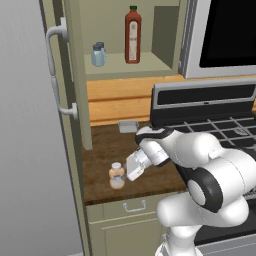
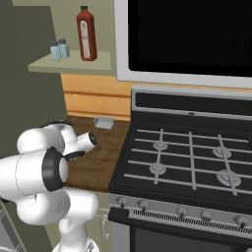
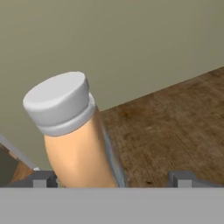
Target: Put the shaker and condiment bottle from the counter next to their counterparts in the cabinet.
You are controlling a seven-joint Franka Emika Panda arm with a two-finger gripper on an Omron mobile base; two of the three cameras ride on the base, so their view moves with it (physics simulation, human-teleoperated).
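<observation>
The condiment bottle [image 1: 116,175], squat with orange contents and a whitish cap, stands near the front edge of the counter [image 1: 105,150]. My gripper [image 1: 127,172] is open and level with it, just to its right. In the hand view the condiment bottle [image 3: 74,135] sits between the fingertips of the gripper [image 3: 113,179], close to the left fingertip [image 3: 41,179], with a wide gap to the right one. Two pale-blue shakers [image 1: 98,55] stand together on the shelf of the cabinet [image 1: 125,65], left of the tall dark-red bottle [image 1: 132,35]. I cannot tell the two shakers apart.
The cabinet door [image 1: 55,65] stands open on the left, above the counter's left end. A small grey tray [image 1: 128,126] lies at the back of the counter. The black stove [image 2: 187,157] adjoins the counter on the right, with a microwave [image 2: 187,34] above it.
</observation>
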